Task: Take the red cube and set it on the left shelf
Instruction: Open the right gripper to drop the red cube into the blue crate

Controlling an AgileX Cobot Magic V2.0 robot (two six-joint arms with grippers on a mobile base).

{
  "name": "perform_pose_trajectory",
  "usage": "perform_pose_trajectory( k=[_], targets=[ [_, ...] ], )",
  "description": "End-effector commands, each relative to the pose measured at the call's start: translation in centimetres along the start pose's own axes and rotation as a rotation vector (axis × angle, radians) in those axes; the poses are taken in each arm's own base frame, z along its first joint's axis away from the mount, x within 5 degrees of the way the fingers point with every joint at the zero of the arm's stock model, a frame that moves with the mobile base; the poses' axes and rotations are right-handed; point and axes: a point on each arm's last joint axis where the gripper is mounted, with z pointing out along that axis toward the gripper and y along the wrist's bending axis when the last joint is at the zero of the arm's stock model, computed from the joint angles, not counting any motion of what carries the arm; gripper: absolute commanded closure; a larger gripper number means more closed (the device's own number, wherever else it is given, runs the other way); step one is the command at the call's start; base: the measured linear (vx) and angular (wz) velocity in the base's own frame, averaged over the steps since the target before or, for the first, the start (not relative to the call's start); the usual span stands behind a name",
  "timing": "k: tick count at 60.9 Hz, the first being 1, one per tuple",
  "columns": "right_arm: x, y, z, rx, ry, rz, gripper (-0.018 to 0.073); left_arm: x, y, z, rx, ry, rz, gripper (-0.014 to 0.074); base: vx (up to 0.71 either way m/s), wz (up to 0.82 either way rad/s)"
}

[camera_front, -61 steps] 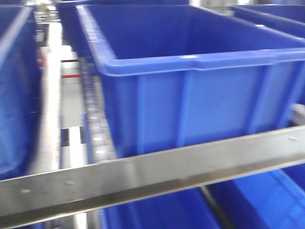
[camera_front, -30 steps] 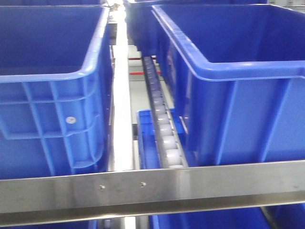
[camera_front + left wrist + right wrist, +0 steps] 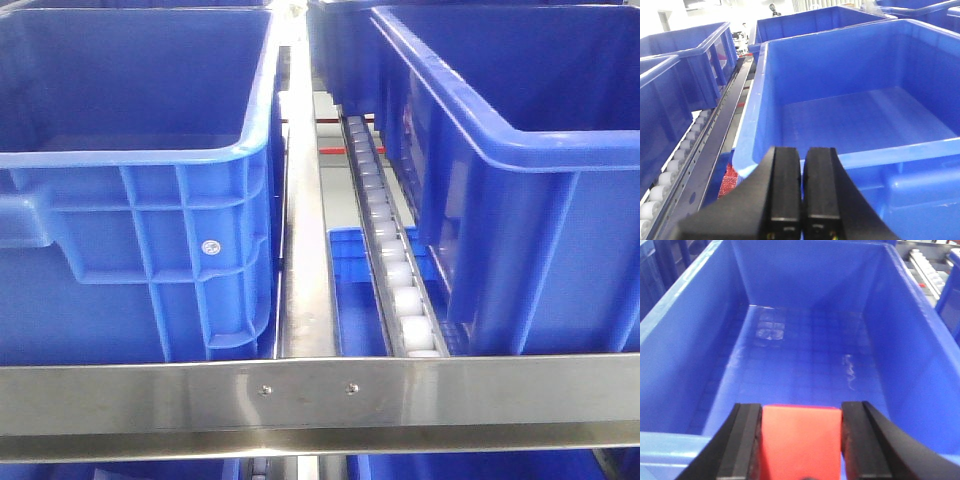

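The red cube [image 3: 801,440] is clamped between the black fingers of my right gripper [image 3: 801,412], which hangs over the near rim of a big empty blue crate [image 3: 805,340]. The left shelf [image 3: 320,400] fills the front view: a shiny steel front rail, a white roller track [image 3: 395,270] and blue crates on either side. My left gripper [image 3: 802,152] is shut with nothing between its fingers, just before the near corner of another empty blue crate [image 3: 855,115]. Neither gripper shows in the front view.
A left crate [image 3: 130,200] and a right crate [image 3: 530,190] flank a steel divider rail [image 3: 303,250]. More crates sit on a lower level below the rail. In the left wrist view, rollers [image 3: 667,172] run at the left and a red textured patch [image 3: 730,177] lies under the crate corner.
The front view has swung leftward: the crate that filled the middle now sits at the right, and a second crate and the roller track have come more fully into view.
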Motion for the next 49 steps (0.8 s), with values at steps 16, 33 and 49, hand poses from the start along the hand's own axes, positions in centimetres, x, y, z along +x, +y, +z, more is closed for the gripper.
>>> perform_pose_trajectory(
  k=[16, 33, 49],
  targets=[
    [-1.71, -0.09, -0.21, 0.008, -0.111, -0.018, 0.05, -0.02, 0.02, 0.1, -0.01, -0.06, -0.004, 0.0491, 0.0, 0.0],
    [-1.71, -0.09, -0.21, 0.008, -0.111, -0.018, 0.05, -0.02, 0.02, 0.1, -0.01, -0.06, -0.004, 0.0491, 0.01, -0.07],
    [-1.73, -0.09, -0.21, 0.008, -0.112, -0.018, 0.05, -0.02, 0.02, 0.1, -0.01, -0.06, -0.004, 0.0491, 0.0, 0.0]
  ],
)
